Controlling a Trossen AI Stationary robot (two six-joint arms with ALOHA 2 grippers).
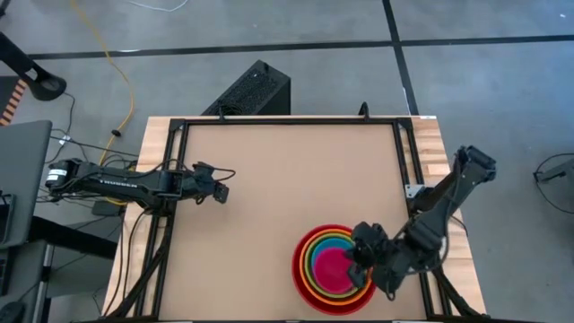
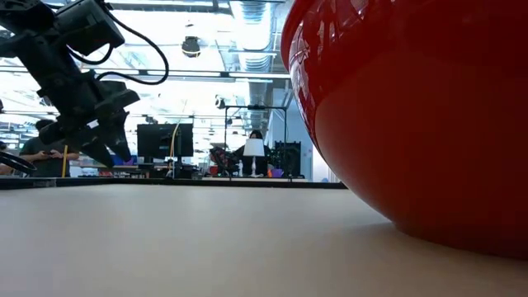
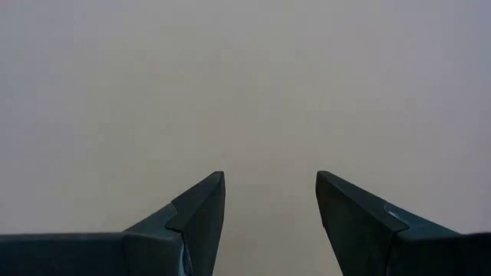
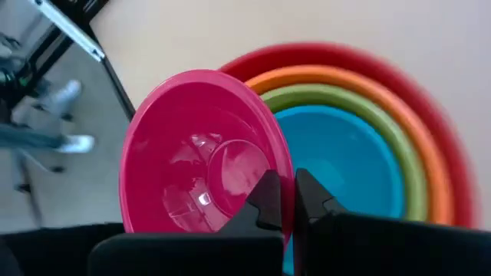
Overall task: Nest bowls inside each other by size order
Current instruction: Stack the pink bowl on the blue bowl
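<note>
The red bowl point(image 1: 306, 269) sits near the table's front right, with the orange point(image 4: 360, 83), lime green point(image 4: 368, 111) and blue point(image 4: 345, 161) bowls nested inside it. My right gripper point(image 4: 285, 201) is shut on the pink bowl point(image 4: 199, 153), held tilted above the stack. It also shows from above point(image 1: 361, 260) over the pink bowl point(image 1: 334, 267). My left gripper point(image 1: 221, 182) hovers open and empty over the table's left side; it also shows in its wrist view point(image 3: 270, 201) and in the low view point(image 2: 103, 124). My right gripper pinches the pink bowl's rim point(image 4: 282, 180), one finger inside the bowl and one outside its wall. The bowl is tilted on edge, its hollow facing the camera, lifted above the blue bowl.
The red bowl's wall point(image 2: 412, 124) fills the right of the low view. A black frame point(image 1: 287, 121) runs along the table's far and side edges. Bare tabletop point(image 1: 269, 188) lies between the arms.
</note>
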